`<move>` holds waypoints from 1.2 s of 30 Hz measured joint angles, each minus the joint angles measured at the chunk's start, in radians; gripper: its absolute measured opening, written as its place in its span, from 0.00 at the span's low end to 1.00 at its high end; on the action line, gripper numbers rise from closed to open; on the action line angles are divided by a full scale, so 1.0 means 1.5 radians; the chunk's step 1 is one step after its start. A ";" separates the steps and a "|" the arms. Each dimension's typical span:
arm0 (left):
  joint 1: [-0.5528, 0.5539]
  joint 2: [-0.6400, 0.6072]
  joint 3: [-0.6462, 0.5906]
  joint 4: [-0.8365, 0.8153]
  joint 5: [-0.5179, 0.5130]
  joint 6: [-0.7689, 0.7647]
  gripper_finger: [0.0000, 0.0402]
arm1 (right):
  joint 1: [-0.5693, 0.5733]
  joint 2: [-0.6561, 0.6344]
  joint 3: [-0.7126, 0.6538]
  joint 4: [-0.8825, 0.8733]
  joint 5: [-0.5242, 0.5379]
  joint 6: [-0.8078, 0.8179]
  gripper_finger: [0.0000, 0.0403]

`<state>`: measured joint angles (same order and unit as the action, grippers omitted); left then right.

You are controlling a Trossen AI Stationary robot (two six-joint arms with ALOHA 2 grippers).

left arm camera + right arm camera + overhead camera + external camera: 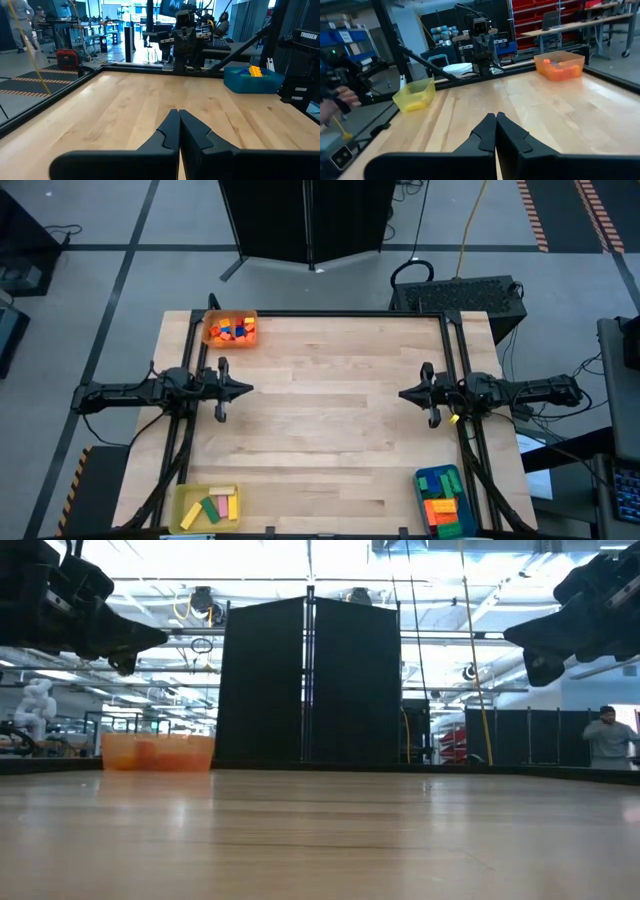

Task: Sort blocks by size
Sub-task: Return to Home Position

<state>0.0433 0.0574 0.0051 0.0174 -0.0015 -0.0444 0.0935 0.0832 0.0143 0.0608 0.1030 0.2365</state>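
The small studded plastic blocks all lay inside 3 square plastic trays, with none loose on the light wooden table. The translucent orange tray at the far left corner held a heap of little red, orange, yellow and blue pieces. The yellow tray at the near left corner held a few longer pink, green, yellow and orange bars. The blue tray at the near right corner held orange, green, red and yellow bricks.

Only the high view showed all 3 trays and what was in them. The low view caught just the orange tray, far off on the left, with its contents a blur. The left wrist view looked across the table to the blue tray, where 1 yellow brick stood above the rim. The right wrist view took in the yellow and orange trays.

The left gripper sat at the left edge of the table, midway between near and far, pointing towards the middle. The right gripper mirrored it at the right edge. Both hung raised above the wood, well apart from every tray. Each wrist view showed its 2 dark fingers pressed together on nothing.
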 joint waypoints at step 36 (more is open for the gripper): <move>0.000 0.000 -0.001 0.001 0.003 -0.001 0.00 | 0.000 0.000 0.000 0.001 0.000 0.026 0.00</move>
<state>0.0433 0.0574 0.0044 0.0182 0.0029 -0.0452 0.0937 0.0832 0.0143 0.0624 0.1032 0.2760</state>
